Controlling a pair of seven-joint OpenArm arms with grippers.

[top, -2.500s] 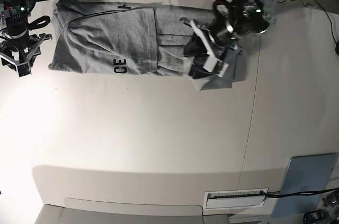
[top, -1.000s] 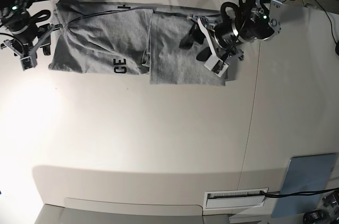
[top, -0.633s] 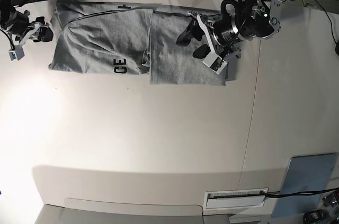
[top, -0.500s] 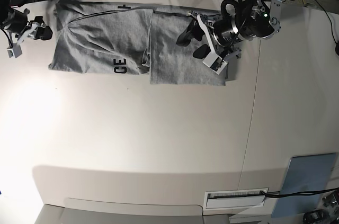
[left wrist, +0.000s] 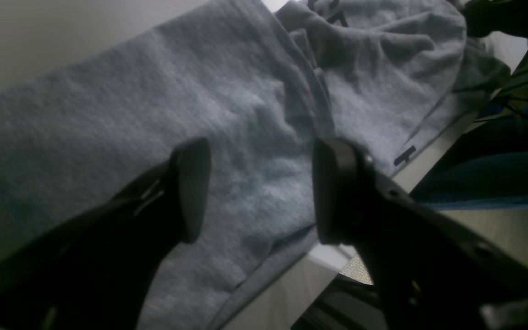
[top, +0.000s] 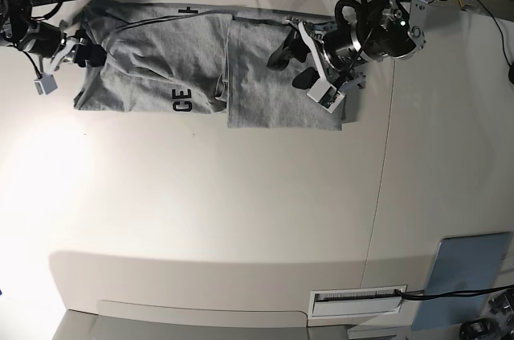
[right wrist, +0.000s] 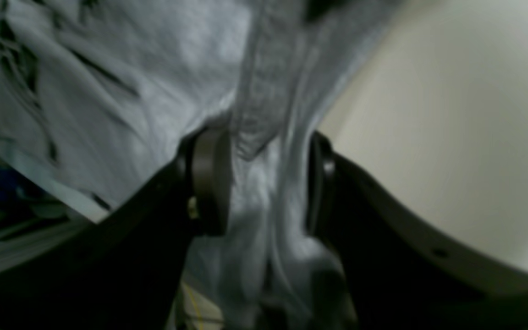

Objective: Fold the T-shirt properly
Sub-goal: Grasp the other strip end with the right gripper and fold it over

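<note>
Right gripper open around T-shirt edge; left gripper spread above it.

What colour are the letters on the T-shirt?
Black, on the grey T-shirt; the base view shows them best.

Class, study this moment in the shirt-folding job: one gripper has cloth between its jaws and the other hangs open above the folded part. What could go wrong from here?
1. The right gripper has a bunched ridge of the T-shirt between its jaws; pulling may drag several layers and wrinkle the fold.
2. The left gripper hovers open over the folded panel, so nothing pins it; a pull from the other end might shift it.
3. The shirt lies by the table edge and could slip over.
</note>
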